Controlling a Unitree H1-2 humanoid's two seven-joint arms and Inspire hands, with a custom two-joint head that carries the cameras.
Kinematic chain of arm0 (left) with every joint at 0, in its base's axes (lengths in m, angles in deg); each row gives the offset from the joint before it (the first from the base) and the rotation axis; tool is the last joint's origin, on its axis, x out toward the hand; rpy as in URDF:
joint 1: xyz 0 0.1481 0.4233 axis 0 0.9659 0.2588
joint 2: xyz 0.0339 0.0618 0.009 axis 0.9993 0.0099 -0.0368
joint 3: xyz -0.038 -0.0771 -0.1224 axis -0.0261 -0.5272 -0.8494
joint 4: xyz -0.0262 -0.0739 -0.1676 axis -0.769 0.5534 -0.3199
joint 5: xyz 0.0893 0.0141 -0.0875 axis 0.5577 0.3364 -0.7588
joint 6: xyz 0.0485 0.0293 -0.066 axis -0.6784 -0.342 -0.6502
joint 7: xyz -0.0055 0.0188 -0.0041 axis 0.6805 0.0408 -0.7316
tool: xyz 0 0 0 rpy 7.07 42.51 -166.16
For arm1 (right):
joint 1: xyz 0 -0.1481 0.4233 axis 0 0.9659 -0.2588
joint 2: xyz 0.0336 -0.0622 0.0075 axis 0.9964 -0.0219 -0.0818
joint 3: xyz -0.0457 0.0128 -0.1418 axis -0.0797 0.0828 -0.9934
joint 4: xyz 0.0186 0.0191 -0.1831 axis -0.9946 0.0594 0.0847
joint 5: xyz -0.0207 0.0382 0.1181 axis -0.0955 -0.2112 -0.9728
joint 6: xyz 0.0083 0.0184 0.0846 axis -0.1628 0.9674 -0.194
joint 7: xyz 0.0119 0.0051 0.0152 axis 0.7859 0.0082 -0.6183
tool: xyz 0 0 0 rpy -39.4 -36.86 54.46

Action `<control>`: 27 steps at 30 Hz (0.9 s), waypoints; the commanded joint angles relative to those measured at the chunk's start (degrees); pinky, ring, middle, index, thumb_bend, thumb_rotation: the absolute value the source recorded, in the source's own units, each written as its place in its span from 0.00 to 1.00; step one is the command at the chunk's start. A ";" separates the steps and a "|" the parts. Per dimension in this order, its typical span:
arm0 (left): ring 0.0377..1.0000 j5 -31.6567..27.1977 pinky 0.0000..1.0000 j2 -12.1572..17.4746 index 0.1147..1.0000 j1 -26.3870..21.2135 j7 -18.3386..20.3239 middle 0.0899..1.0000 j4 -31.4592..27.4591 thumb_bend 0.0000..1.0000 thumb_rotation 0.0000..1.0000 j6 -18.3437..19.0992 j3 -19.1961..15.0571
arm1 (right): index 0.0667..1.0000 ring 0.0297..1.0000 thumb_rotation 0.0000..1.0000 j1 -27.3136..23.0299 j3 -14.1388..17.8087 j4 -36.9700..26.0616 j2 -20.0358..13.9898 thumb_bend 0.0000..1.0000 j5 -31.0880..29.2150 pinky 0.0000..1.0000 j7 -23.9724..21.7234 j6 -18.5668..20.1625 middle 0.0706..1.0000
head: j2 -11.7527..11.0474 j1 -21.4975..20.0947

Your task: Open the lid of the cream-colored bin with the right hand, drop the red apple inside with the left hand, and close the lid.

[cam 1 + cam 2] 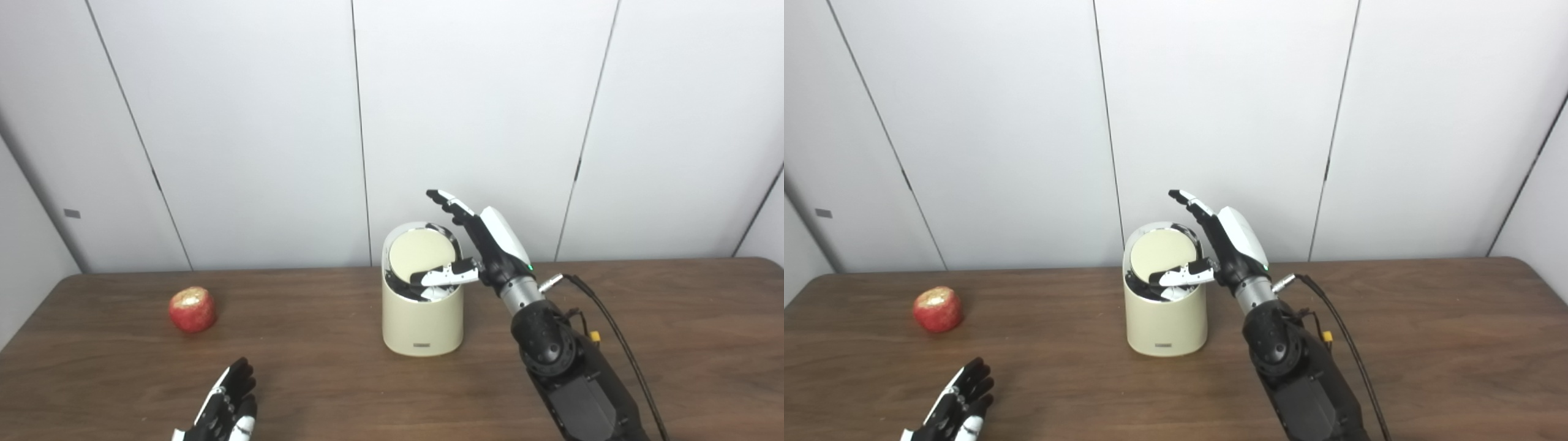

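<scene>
Left hand (223, 407) fingers apart, holding nothing, near-left of bin (421, 318) | right hand (484, 248) splayed, thumb pressing tilted lid (422, 252) | apple (192, 309) far left of bin: firm, smooth, likely rolls, wrap around sides

One red apple (192, 309) lies on the one brown wooden table (674, 343). One cream-colored bin (422, 324) stands on that table, and it carries one round lid (422, 252). Two robot hands are in view: one left hand (225, 409) and one right hand (484, 245). One black cable (612, 331) runs from the right arm. Behind the table the wall shows several white panels; their full count cannot be told, since the edges cut them off.
</scene>
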 commanded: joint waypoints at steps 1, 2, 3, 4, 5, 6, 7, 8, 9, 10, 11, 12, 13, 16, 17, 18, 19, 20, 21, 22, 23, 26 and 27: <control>0.91 -1.22 0.90 -3.22 0.93 3.55 0.01 0.92 2.14 0.31 0.50 -0.12 1.26 | 0.87 0.88 0.17 -2.87 0.40 -0.76 -0.68 0.82 0.40 0.83 1.30 -2.01 0.88 | 0.05 -0.09; 0.91 -1.20 0.90 -3.18 0.93 3.59 0.02 0.91 2.10 0.31 0.50 -0.11 1.27 | 0.87 0.88 0.17 -2.88 0.48 -0.80 -0.63 0.82 0.35 0.83 1.29 -2.04 0.88 | 0.14 -0.05; 0.91 -1.17 0.90 -3.18 0.93 3.64 -0.01 0.91 1.99 0.32 0.50 0.01 1.29 | 0.87 0.88 0.17 -2.89 0.57 -0.80 -0.55 0.82 0.28 0.83 1.32 -2.04 0.88 | 0.14 -0.05; 0.90 -1.14 0.89 -3.17 0.93 3.66 -0.05 0.91 1.92 0.32 0.50 0.09 1.30 | 0.87 0.88 0.17 -2.90 0.64 -0.80 -0.49 0.82 0.23 0.83 1.34 -2.03 0.88 | 0.14 -0.05; 0.90 -1.13 0.89 -3.18 0.92 3.72 -0.07 0.91 1.82 0.33 0.49 0.13 1.33 | 0.87 0.88 0.17 -2.90 0.68 -0.78 -0.44 0.82 0.19 0.83 1.32 -1.97 0.88 | 0.14 -0.05; 0.90 -1.12 0.90 -3.17 0.93 3.79 -0.08 0.91 1.70 0.33 0.49 0.15 1.36 | 0.87 0.88 0.17 -2.87 0.71 -0.86 -0.38 0.81 0.16 0.83 1.22 -1.74 0.88 | 0.15 -0.09; 0.91 -1.18 0.90 -3.18 0.93 3.85 -0.06 0.91 1.61 0.32 0.49 0.12 1.37 | 0.87 0.88 0.17 -2.79 0.76 -0.95 -0.29 0.81 0.07 0.83 1.13 -1.53 0.88 | 0.15 -0.09; 0.91 -1.20 0.90 -3.16 0.93 3.89 -0.05 0.91 1.57 0.32 0.48 0.07 1.38 | 0.87 0.88 0.18 -2.72 0.78 -1.04 -0.23 0.81 0.06 0.83 1.03 -1.26 0.88 | 0.24 -0.09; 0.91 -1.04 0.90 -3.14 0.93 3.91 -0.09 0.91 1.55 0.31 0.47 -0.02 1.39 | 0.87 0.88 0.19 -2.62 0.77 -1.15 -0.15 0.80 0.13 0.82 0.93 -0.83 0.88 | 0.24 -0.09; 0.91 -0.91 0.89 -3.12 0.93 3.91 -0.13 0.91 1.55 0.31 0.46 -0.08 1.39 | 0.87 0.88 0.21 -2.56 0.76 -1.20 -0.11 0.80 0.20 0.81 0.87 -0.54 0.89 | 0.24 -0.09; 0.90 -0.76 0.89 -3.09 0.93 3.93 -0.15 0.91 1.54 0.31 0.46 -0.13 1.40 | 0.87 0.88 0.21 -2.50 0.71 -1.20 -0.11 0.80 0.30 0.81 0.87 -0.41 0.89 | 0.30 -0.03; 0.90 -0.72 0.88 -3.08 0.93 3.96 -0.16 0.91 1.51 0.31 0.46 -0.14 1.39 | 0.87 0.88 0.22 -2.43 0.69 -1.11 -0.10 0.80 0.35 0.81 0.94 -0.47 0.89 | 0.31 -0.02; 0.90 -0.80 0.88 -3.10 0.93 3.98 -0.16 0.91 1.43 0.32 0.46 -0.03 1.38 | 0.87 0.88 0.23 -2.37 0.73 -1.00 -0.07 0.79 0.30 0.81 1.03 -0.58 0.89 | 0.31 -0.02; 0.90 -0.86 0.89 -3.06 0.93 4.07 -0.19 0.91 1.09 0.33 0.46 0.48 1.35 | 0.87 0.88 0.23 -2.25 0.81 -0.79 0.06 0.78 0.23 0.81 1.05 -0.44 0.89 | 0.34 -0.19; 0.90 -0.79 0.89 -2.99 0.93 4.09 -0.16 0.91 1.04 0.33 0.46 0.47 1.36 | 0.87 0.88 0.23 -2.23 0.80 -0.68 0.10 0.78 0.31 0.81 1.09 -0.34 0.89 | 0.37 -0.22; 0.90 -0.71 0.89 -2.91 0.93 4.10 -0.11 0.91 1.05 0.32 0.46 0.36 1.38 | 0.87 0.88 0.23 -2.20 0.76 -0.64 0.16 0.78 0.46 0.81 1.14 -0.09 0.89 | 0.38 -0.22; 0.90 -0.77 0.88 -2.86 0.93 4.09 -0.04 0.91 1.07 0.32 0.46 0.22 1.40 | 0.87 0.88 0.23 -2.19 0.68 -0.58 0.21 0.78 0.74 0.81 1.22 0.22 0.90 | 0.38 -0.22; 0.90 -0.92 0.89 -2.82 0.93 4.09 0.06 0.91 1.10 0.32 0.46 0.10 1.41 | 0.87 0.88 0.23 -2.20 0.57 -0.49 0.23 0.79 1.00 0.80 1.29 0.39 0.89 | 0.42 -0.21; 0.90 -1.09 0.89 -2.79 0.93 4.07 0.17 0.91 1.17 0.31 0.45 -0.04 1.41 | 0.87 0.88 0.23 -2.21 0.46 -0.39 0.26 0.79 1.22 0.80 1.31 0.57 0.89 | 0.44 -0.19; 0.90 -1.18 0.89 -2.74 0.93 4.07 0.28 0.91 1.25 0.31 0.45 -0.15 1.43 | 0.87 0.88 0.23 -2.22 0.32 -0.26 0.27 0.79 1.35 0.80 1.25 0.67 0.89 | 0.41 -0.23; 0.90 -1.03 0.90 -2.70 0.93 4.12 0.28 0.91 1.21 0.31 0.45 -0.16 1.48 | 0.87 0.88 0.23 -2.23 0.20 -0.17 0.31 0.79 1.39 0.80 1.15 0.81 0.89 | 0.40 -0.26; 0.90 -0.77 0.90 -2.66 0.93 4.19 0.27 0.91 1.12 0.31 0.44 -0.17 1.57 | 0.87 0.88 0.22 -2.30 -0.17 -0.08 0.32 0.80 1.60 0.81 1.03 0.97 0.89 | 0.45 -0.30; 0.90 -0.82 0.90 -2.65 0.93 4.16 0.31 0.91 1.23 0.31 0.43 -0.34 1.57 | 0.87 0.87 0.22 -2.31 -0.41 -0.15 0.29 0.80 1.84 0.80 0.93 1.08 0.89 | 0.45 -0.30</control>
